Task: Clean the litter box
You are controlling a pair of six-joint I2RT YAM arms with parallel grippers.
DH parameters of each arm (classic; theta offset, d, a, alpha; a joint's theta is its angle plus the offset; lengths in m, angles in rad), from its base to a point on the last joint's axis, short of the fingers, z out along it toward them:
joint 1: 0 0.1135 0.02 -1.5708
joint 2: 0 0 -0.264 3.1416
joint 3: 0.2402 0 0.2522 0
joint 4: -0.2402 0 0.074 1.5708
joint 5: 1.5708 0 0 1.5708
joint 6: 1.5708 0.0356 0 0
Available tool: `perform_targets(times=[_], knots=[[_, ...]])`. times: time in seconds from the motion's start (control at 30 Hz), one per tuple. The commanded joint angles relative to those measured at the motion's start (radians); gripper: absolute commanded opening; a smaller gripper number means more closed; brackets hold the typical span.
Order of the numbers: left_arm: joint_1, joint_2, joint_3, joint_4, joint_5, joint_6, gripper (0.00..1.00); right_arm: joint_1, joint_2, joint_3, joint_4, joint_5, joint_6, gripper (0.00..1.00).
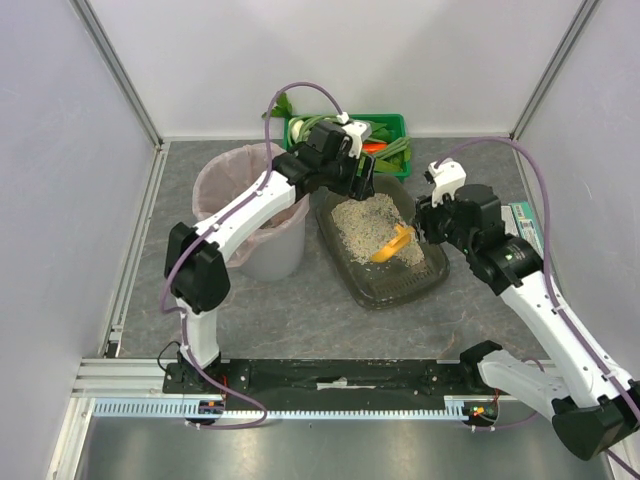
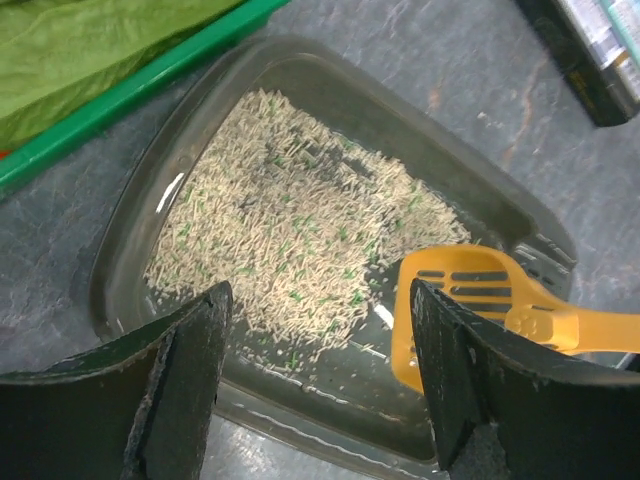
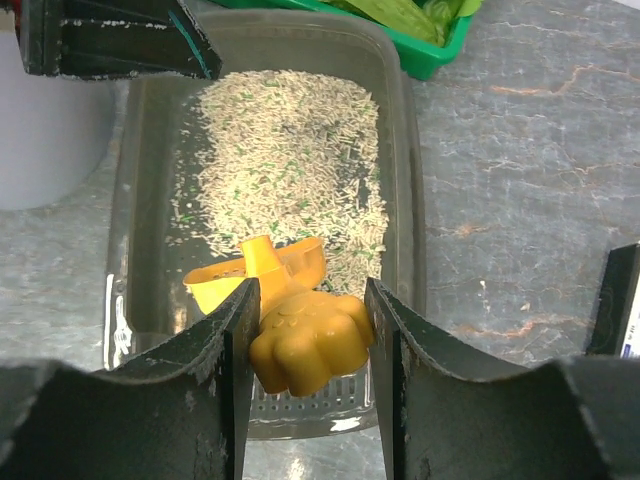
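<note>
Right end effector [image 3: 308, 296] is clamped on the paw-shaped handle of the yellow scoop [image 3: 300, 350], with the slotted blade held above the near half of the litter box [image 1: 392, 290]. Left end effector [image 2: 318, 296] hangs over the far end of the same litter box with its fingers apart and nothing between them. The litter box lies on the table [image 1: 300, 320] midway between my two arms, at a slant, its far end just beside the green crate [image 1: 396, 124]. I judge the litter box to be stiff, smooth plastic with low walls. The shell itself is probably light, but the loose litter [image 2: 290, 235] adds weight that will shift and spill if the box tips. If it has to be steadied or dragged, the best hold is on the rim of a long wall or at a rounded corner, keeping it level. The litter is pale and grainy, flecked with green bits, and heaped toward the far half, so the near floor shows bare. The bin [image 1: 215, 172] with its pink liner stands to the left, touching or nearly touching the litter box. My left forearm crosses above its mouth, which could block the scoop's way there. A dark box [image 2: 590, 55] lies on the table to the right, apart from the work.
</note>
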Motion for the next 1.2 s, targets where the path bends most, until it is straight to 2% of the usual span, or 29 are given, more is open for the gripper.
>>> perform_targets(times=[0.0, 0.13, 0.37, 0.63, 0.87, 1.03, 1.17], knots=[[-0.001, 0.097, 0.115, -0.110, -0.062, 0.078, 0.78, 0.047, -0.007, -0.055, 0.126, 0.177, -0.018, 0.00], [-0.001, 0.144, 0.165, -0.155, -0.105, 0.082, 0.78, 0.079, 0.016, -0.049, 0.119, 0.258, -0.037, 0.00], [-0.001, 0.200, 0.225, -0.230, -0.174, 0.076, 0.80, 0.102, 0.046, -0.075, 0.091, 0.245, -0.023, 0.00], [0.000, 0.220, 0.190, -0.244, -0.173, 0.075, 0.80, 0.131, 0.044, -0.133, 0.105, 0.248, -0.006, 0.00], [-0.001, 0.227, 0.178, -0.264, -0.137, 0.059, 0.66, 0.159, 0.035, -0.197, 0.134, 0.271, 0.023, 0.00], [0.000, 0.212, 0.139, -0.264, -0.136, 0.062, 0.64, 0.176, 0.023, -0.243, 0.139, 0.292, 0.038, 0.00], [0.000, 0.209, 0.126, -0.270, -0.123, 0.058, 0.59, 0.192, 0.015, -0.282, 0.159, 0.303, 0.060, 0.00]])
